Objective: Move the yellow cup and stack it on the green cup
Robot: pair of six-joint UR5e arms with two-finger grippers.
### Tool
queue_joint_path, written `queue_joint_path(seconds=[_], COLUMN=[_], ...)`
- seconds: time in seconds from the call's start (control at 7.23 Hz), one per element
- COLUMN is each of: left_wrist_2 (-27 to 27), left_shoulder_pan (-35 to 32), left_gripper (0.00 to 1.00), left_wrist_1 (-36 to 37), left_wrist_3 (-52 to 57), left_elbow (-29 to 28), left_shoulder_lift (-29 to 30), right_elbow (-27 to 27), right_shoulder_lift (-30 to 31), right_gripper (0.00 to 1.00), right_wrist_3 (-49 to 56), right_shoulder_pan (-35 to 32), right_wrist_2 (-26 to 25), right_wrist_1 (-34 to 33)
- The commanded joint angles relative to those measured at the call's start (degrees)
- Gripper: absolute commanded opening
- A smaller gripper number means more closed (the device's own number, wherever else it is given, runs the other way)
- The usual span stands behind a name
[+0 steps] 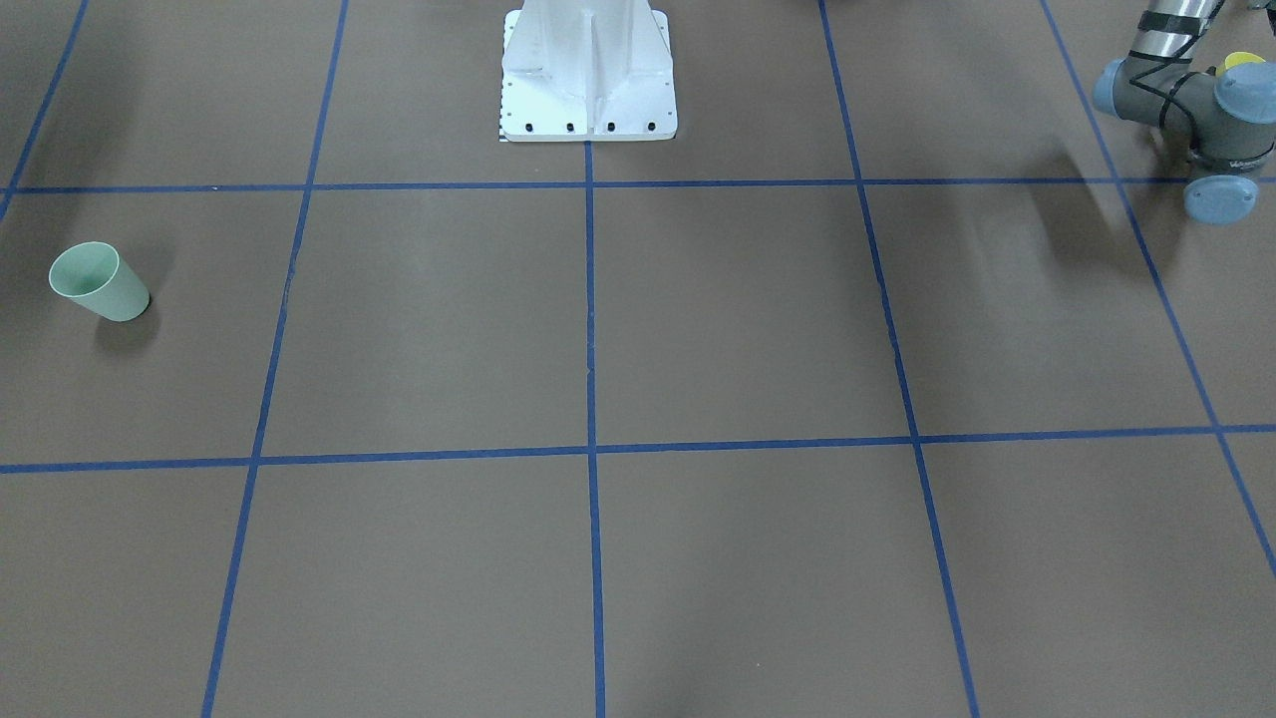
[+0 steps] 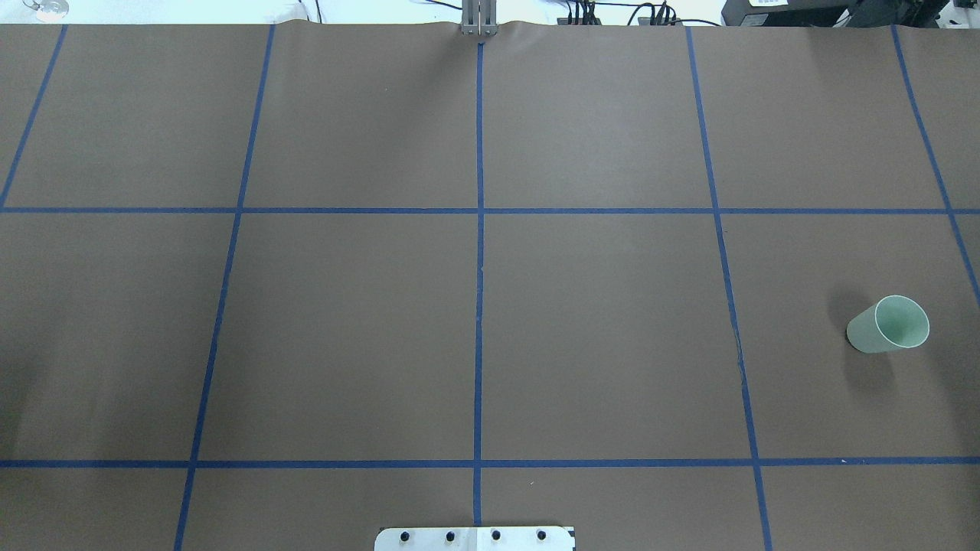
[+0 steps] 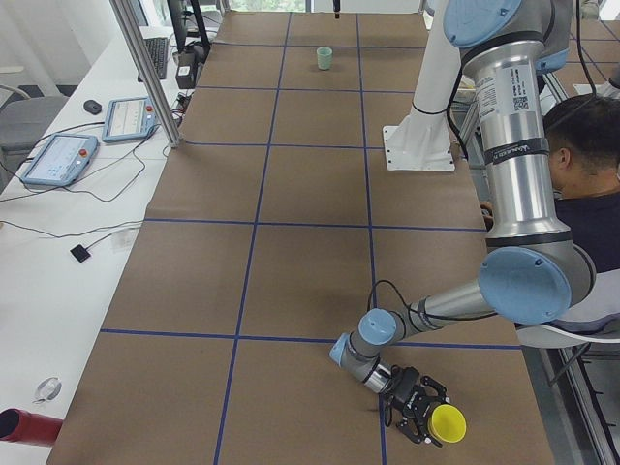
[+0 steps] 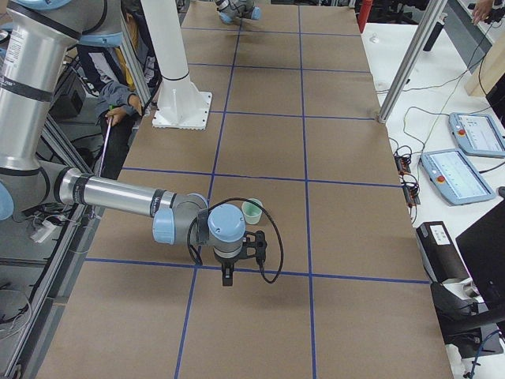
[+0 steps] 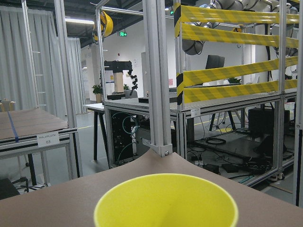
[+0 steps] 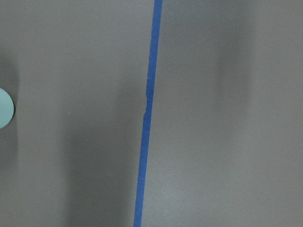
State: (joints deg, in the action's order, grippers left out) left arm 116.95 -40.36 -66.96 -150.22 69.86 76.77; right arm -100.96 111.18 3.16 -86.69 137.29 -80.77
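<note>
Left end effector (image 3: 426, 412), low in the left side view, has the yellow cup (image 3: 448, 423) at its tip, though I cannot tell if it is clenched. The green cup (image 2: 888, 325) waits on the desk (image 2: 597, 321) at the overhead view's right. The right end effector is open and empty.

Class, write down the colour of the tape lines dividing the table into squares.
Blue: the tape lines stand out on the brown table, clearest in the overhead exterior view.
</note>
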Motion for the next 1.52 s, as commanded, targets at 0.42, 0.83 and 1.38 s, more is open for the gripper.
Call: queue_joint_path(seconds=[0.42,0.83,1.38], left_wrist_2=[-5.04,-11.64,-41.9], left_shoulder_pan=[0.02,-0.16,-10.14], left_gripper=[0.0,0.0,0.0], left_wrist_1=[-0.02,-0.01,-8.76], left_wrist_3=[5.28,11.24,22.19], left_elbow=[3.67,11.87,13.73], left_shoulder_lift=[-2.92,-13.03,-14.81], right_elbow=[0.06,0.06,0.06], right_shoulder_lift=[-0.53,-1.14,-2.28], right_gripper=[1.0,1.0,1.0], right_wrist_3=[0.0,0.0,-0.09], right_shoulder_pan=[0.12,0.47,0.47], right_wrist_2=[0.0,0.0,-0.09], right_wrist_1=[0.0,0.09,0.09])
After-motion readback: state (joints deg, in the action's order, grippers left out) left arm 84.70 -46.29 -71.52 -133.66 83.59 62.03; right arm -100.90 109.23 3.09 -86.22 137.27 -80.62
